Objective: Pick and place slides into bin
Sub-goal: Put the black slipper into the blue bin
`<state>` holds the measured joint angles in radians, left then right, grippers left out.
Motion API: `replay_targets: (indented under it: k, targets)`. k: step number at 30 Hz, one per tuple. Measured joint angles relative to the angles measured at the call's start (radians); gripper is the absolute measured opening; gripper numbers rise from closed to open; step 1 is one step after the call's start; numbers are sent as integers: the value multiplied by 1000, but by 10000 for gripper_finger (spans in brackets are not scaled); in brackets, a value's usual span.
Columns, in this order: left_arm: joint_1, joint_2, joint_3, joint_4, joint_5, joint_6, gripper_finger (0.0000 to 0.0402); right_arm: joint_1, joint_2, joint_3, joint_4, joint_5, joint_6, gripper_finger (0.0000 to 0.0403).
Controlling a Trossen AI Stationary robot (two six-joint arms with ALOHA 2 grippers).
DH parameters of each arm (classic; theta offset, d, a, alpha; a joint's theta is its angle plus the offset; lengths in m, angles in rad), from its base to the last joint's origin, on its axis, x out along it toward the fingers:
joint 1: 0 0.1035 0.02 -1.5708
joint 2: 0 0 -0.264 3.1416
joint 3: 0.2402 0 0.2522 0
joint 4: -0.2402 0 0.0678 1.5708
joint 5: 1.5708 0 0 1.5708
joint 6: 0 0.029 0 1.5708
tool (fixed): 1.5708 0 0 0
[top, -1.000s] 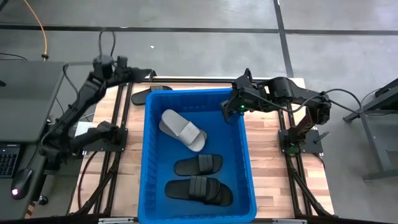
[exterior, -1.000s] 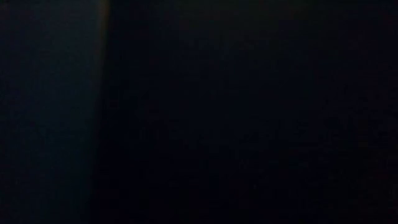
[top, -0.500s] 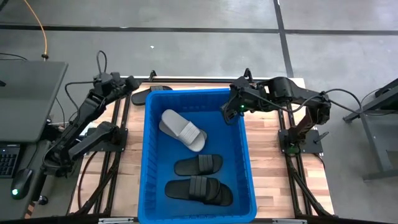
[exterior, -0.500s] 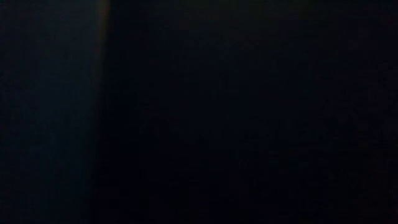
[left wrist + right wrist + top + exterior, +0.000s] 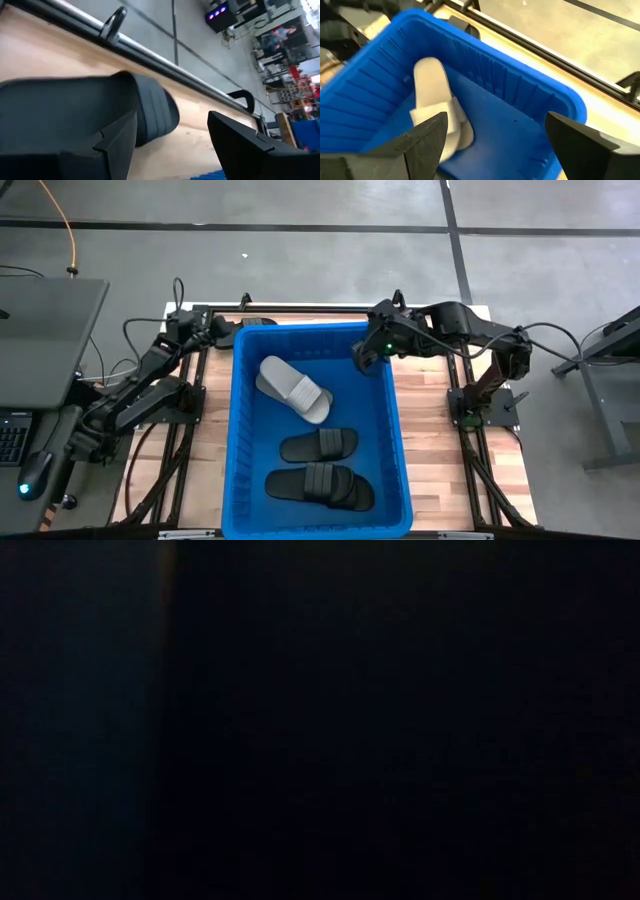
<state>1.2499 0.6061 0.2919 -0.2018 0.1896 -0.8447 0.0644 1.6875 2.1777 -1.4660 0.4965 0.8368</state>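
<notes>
The blue bin (image 5: 236,430) stands in the middle of the table. In it lie a light grey pair of slides (image 5: 293,388), one black slide (image 5: 318,445) and a black pair (image 5: 320,485). One more black slide (image 5: 100,105) lies flat on the wood behind the bin's far left corner (image 5: 255,323). My left gripper (image 5: 218,330) is part open at this slide (image 5: 172,125); whether a finger touches it, I cannot tell. My right gripper (image 5: 363,354) is open and empty above the bin's far right corner (image 5: 495,120). The low view is dark.
A black metal rail with ring handles (image 5: 150,52) runs along the table's far edge just beyond the slide. Black frame rails (image 5: 190,420) flank the bin on both sides. Bare wood (image 5: 440,450) shows to the bin's right.
My left gripper has come down and toward the bin's far left corner, ending at the black slide on the table. The slides in the bin have not moved.
</notes>
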Motion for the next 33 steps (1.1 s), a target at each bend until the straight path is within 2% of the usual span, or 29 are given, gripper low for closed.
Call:
replay_targets:
  k: [2, 7, 13, 17, 22, 25, 29, 33]
  targets:
    - [0, 2, -24, 38, 0, -6, 232, -8, 0, 0, 27, 0, -5, 321]
    - [0, 34, -73, 15, -22, -62, 244, -20, 0, 0, 65, -3, -2, 321]
    - [0, 89, -139, 217, -25, -164, 275, -18, 0, 0, 83, -9, -3, 321]
    - [0, 153, -142, 229, -68, -214, 298, -19, 0, 0, 97, -10, -6, 321]
    - [-1, 241, -139, 458, -69, -214, 314, -19, 0, 0, 97, -8, -8, 321]
    - [0, 300, -141, 482, -107, -210, 316, -19, 0, 0, 100, -7, -10, 321]
    - [-1, 399, -141, 527, -86, -202, 317, -19, 0, 0, 100, -7, -8, 321]
    - [-1, 521, -137, 681, -57, -235, 317, -22, 0, 0, 101, 3, -8, 321]
